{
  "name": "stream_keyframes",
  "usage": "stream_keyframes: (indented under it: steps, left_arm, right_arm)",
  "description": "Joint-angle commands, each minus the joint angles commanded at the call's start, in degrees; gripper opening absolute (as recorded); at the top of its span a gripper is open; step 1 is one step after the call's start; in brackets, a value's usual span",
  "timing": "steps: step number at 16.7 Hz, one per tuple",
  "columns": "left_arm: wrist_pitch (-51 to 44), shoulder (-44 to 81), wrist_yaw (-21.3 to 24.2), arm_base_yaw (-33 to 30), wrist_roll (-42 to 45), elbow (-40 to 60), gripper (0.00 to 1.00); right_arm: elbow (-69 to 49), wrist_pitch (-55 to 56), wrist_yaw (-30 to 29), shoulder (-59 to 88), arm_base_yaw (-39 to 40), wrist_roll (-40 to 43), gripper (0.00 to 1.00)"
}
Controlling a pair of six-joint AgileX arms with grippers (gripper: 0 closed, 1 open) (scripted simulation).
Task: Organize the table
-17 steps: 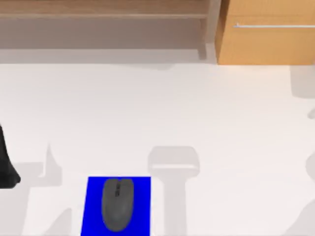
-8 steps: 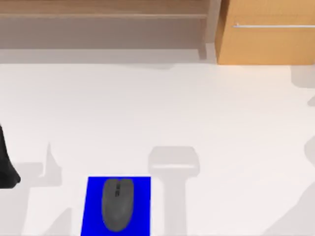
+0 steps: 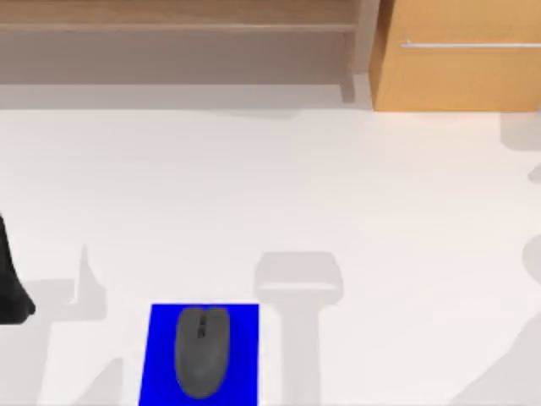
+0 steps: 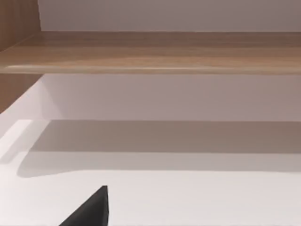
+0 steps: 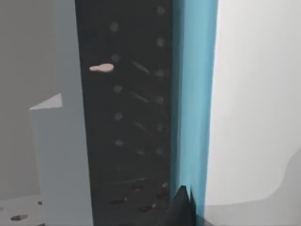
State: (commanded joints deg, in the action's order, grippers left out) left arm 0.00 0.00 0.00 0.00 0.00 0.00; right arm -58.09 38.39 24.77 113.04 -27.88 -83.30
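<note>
Tabletop [image 3: 279,186] order looks close to settled, as far as I can judge: this broad white surface spans nearly the whole top view, and at its near edge a grey mouse [image 3: 201,351] lies squarely on a blue mat [image 3: 161,355], whose near end is cut off by the frame. Nothing else loose lies on the white surface; what is left, if anything, I cannot judge. At the left edge a dark shape, seemingly part of my left arm [image 3: 10,283], pokes in; whether its hand is spread or pressed together cannot be told. The right wrist view looks close at a dark perforated panel [image 5: 127,117] with a light-blue edge, which I cannot identify. Farthest away stand a wooden shelf [image 3: 177,21] and a light-wood drawer cabinet [image 3: 456,76] with its silver bar handle [image 3: 469,44].
</note>
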Motion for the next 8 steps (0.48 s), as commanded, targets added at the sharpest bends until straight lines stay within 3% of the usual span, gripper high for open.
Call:
stream_keyframes:
  steps: [8]
  left_arm:
    - [0.0,0.0,0.0,0.0,0.0,0.0,1.0]
  right_arm:
    - [0.0,0.0,0.0,0.0,0.0,0.0,0.98]
